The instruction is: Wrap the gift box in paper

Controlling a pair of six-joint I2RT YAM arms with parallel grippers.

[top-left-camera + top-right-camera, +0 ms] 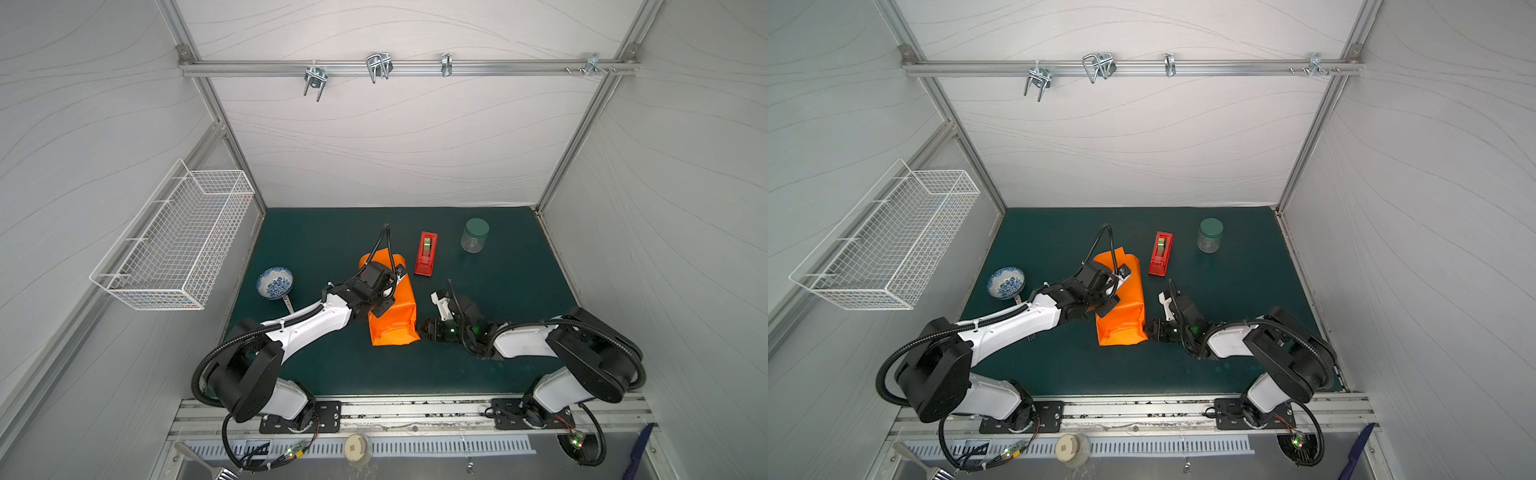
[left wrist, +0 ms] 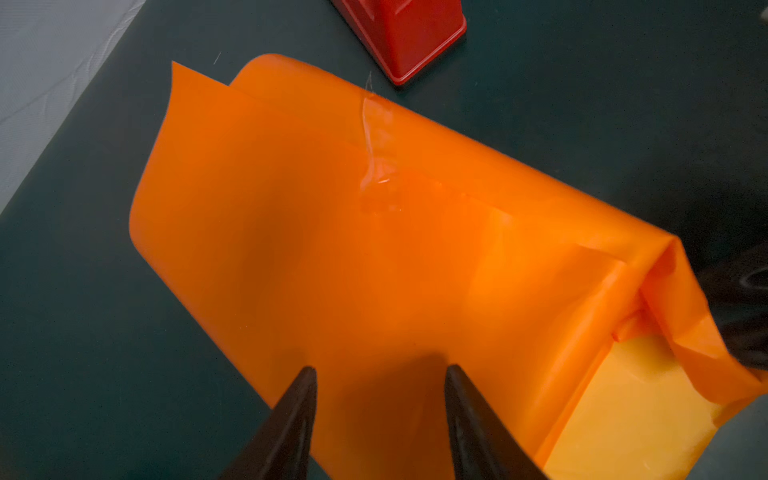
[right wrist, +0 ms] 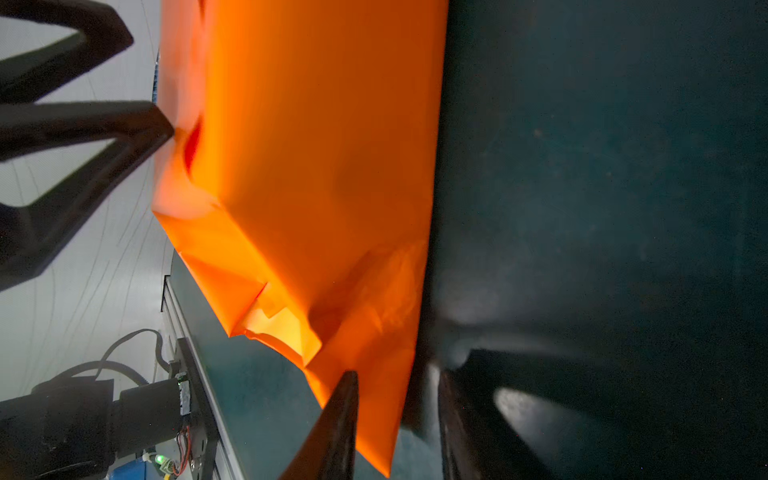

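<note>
The paper (image 1: 392,320) (image 1: 1123,320) is folded round into a long orange parcel on the green mat, and a strip of clear tape (image 2: 376,145) holds its seam. The gift box is hidden inside it. My left gripper (image 1: 383,306) (image 2: 380,368) stands open over the parcel's left side, both fingertips above the paper (image 2: 374,270). My right gripper (image 1: 422,326) (image 3: 397,374) lies low at the near right corner, open, with a loose flap of paper (image 3: 374,395) between its fingers. The near end of the parcel is unfolded and shows the yellower inner side (image 2: 631,415).
A red tape dispenser (image 1: 426,253) (image 2: 407,33) stands just right of the parcel's far end. A green-lidded jar (image 1: 474,235) sits at the back right, a blue-patterned bowl (image 1: 274,282) at the left. A white wire basket (image 1: 174,245) hangs on the left wall.
</note>
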